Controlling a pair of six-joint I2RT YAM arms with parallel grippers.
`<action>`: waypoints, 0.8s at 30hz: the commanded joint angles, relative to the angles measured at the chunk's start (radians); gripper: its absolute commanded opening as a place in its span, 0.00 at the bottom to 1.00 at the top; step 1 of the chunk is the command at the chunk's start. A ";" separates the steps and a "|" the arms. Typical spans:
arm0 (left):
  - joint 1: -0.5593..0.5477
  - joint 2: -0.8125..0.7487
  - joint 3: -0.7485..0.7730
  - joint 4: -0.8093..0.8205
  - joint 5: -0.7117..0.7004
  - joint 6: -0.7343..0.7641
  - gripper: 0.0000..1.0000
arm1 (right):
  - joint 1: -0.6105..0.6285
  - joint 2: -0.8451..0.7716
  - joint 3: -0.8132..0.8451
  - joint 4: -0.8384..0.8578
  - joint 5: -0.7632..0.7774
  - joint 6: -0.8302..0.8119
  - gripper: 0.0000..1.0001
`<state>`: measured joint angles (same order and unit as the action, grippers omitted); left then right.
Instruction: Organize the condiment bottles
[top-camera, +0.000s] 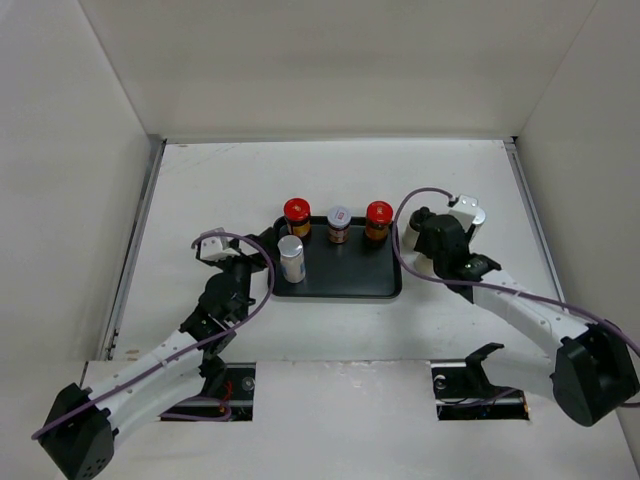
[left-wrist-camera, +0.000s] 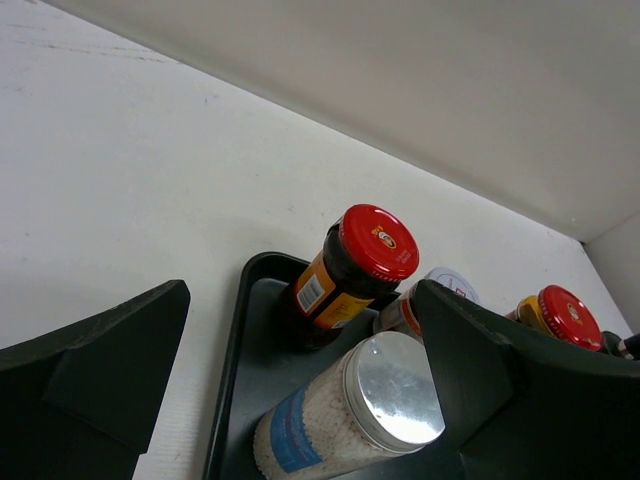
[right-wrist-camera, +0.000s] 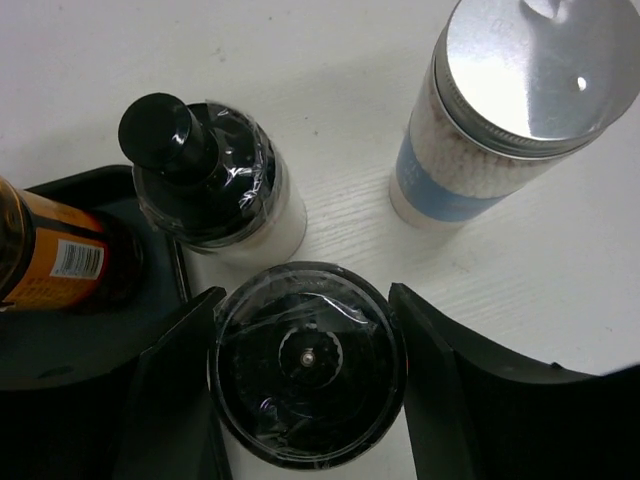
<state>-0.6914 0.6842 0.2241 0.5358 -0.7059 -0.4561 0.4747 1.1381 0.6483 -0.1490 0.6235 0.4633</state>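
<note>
A black tray (top-camera: 345, 290) holds two red-capped amber bottles (top-camera: 297, 215) (top-camera: 378, 219), a brown pale-lidded bottle (top-camera: 339, 223) and a silver-lidded clear bottle (top-camera: 291, 259). My left gripper (left-wrist-camera: 302, 295) is open. The silver-lidded bottle (left-wrist-camera: 350, 420) stands beyond its fingers. My right gripper (right-wrist-camera: 305, 298) is closing on a black-capped bottle (right-wrist-camera: 308, 375) that stands on the table just right of the tray. A white bottle with a black spout (right-wrist-camera: 215, 180) and a blue-labelled bottle (right-wrist-camera: 510, 110) stand beyond it.
The tray's right rim (right-wrist-camera: 180, 275) lies close to my right gripper's left finger. White walls enclose the table at the back and both sides. The blue-labelled bottle (top-camera: 470, 214) stands on the bare table right of the tray.
</note>
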 joint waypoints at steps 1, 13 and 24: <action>0.008 -0.005 -0.014 0.069 0.002 -0.015 1.00 | -0.015 -0.004 0.004 0.042 -0.002 0.014 0.59; 0.034 -0.014 -0.025 0.052 -0.055 -0.024 1.00 | 0.355 -0.098 0.146 0.029 0.110 -0.009 0.48; 0.042 -0.100 -0.068 0.055 -0.107 -0.032 1.00 | 0.566 0.348 0.367 0.315 -0.002 -0.023 0.49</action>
<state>-0.6601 0.5873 0.1616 0.5488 -0.7929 -0.4793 1.0290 1.4578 0.9257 0.0105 0.6292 0.4461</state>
